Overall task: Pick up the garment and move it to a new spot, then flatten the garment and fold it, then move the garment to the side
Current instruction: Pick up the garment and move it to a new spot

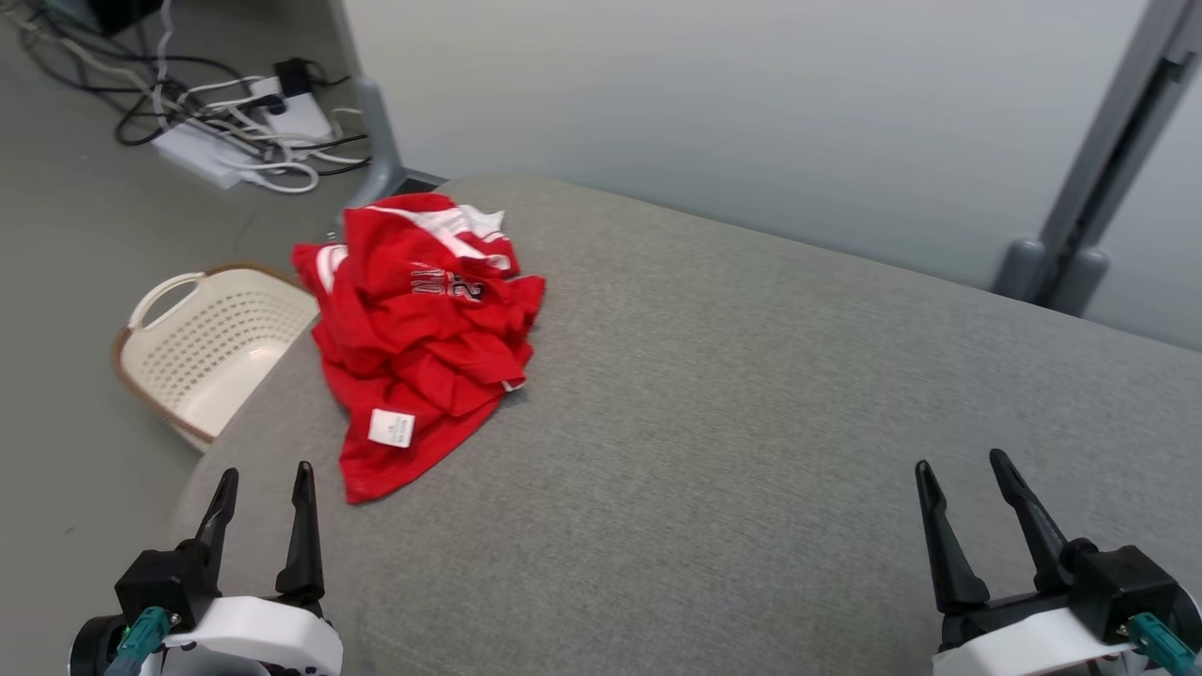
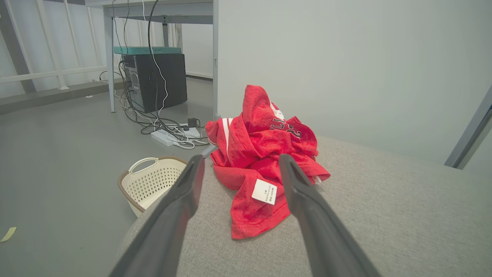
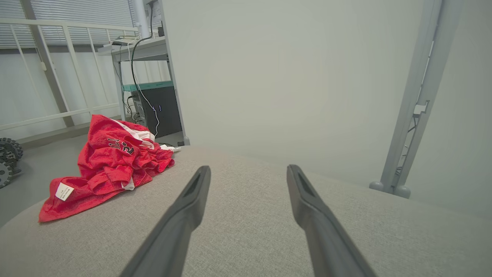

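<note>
The head view takes in the left fingers [image 1: 302, 545] and right fingers [image 1: 944, 554], both spread open and empty at its lower corners, the left wrist view a black computer tower [image 2: 157, 80] at upper left, while the crumpled red garment [image 1: 423, 347] lies left of centre on the grey bench [image 1: 751, 394], near the left fingers and well apart from the right.

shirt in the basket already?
No, the shirt lies crumpled on the grey cushion, and the basket stands on the floor beside it.
</note>
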Controlling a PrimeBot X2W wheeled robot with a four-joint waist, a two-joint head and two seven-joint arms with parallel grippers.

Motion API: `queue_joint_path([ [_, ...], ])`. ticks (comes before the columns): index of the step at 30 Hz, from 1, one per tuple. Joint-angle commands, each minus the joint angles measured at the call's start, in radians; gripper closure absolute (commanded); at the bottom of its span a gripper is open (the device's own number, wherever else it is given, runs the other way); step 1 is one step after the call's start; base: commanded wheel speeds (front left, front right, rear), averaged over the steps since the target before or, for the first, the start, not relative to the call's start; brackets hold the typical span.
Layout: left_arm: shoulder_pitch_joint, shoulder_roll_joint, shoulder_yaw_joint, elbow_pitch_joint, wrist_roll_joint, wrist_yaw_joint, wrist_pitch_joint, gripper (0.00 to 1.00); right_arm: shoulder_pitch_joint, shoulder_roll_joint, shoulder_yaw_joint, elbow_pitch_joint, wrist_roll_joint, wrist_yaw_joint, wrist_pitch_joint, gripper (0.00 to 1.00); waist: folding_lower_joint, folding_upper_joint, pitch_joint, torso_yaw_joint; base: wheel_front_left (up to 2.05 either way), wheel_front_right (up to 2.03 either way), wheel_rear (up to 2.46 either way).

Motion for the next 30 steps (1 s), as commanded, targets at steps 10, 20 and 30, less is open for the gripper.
queue_joint_path([
  [10, 0.000, -0.002, -0.003, -0.003, 0.009, -0.008, -0.002, 0.00, 0.001, 0.001, 0.003, -0.001, -0.008, 0.002, -0.004, 0.00, 0.0000, 0.0000, -0.004, 0.072, 0.00, 0.00, 0.00],
  [20, -0.011, -0.004, -0.005, 0.002, 0.015, -0.011, -0.002, 0.00, 0.009, 0.004, -0.007, -0.004, -0.018, 0.002, -0.004, 0.00, 0.0000, 0.0000, -0.003, 0.082, 0.00, 0.00, 0.00],
  [30, -0.056, -0.006, -0.019, -0.002, 0.026, -0.021, -0.002, 0.00, 0.011, 0.002, -0.009, -0.018, -0.024, 0.002, -0.004, 0.00, 0.0000, 0.0000, 0.012, 0.085, 0.00, 0.00, 0.00],
])
